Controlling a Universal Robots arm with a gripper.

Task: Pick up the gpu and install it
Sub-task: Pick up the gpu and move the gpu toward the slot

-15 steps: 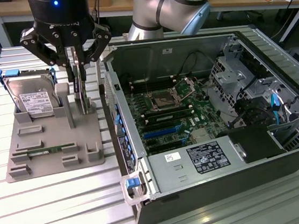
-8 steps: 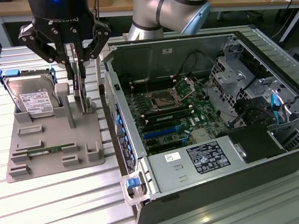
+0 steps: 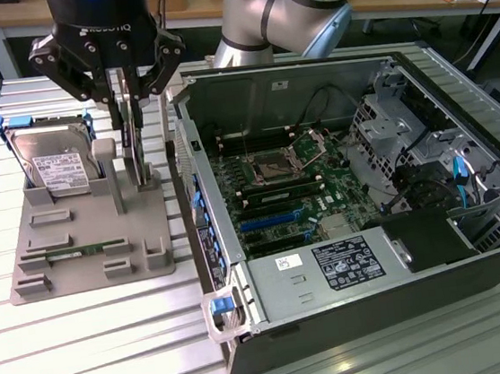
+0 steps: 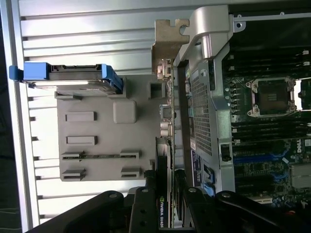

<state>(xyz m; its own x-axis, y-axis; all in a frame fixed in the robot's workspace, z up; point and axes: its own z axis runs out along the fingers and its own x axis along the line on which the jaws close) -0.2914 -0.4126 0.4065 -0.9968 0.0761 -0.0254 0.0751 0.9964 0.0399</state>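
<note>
hand (image 3: 132, 128): I grip the gpu (image 3: 144, 166) by its top edge | gpu: upright in grey holder (image 3: 86, 251) | beside open computer case (image 3: 340, 186) on bench (image 3: 115, 347)

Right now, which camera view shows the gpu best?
The wrist view: it shows the gpu edge-on along most of its length, with the metal bracket at one end. The exterior view gives a thin sliver of it, upright on the grey stand, mostly behind the gripper.

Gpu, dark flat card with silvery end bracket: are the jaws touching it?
Touching. Wrist view: gripper jaws press both faces of the dark flat gpu card, no gap visible.
</note>
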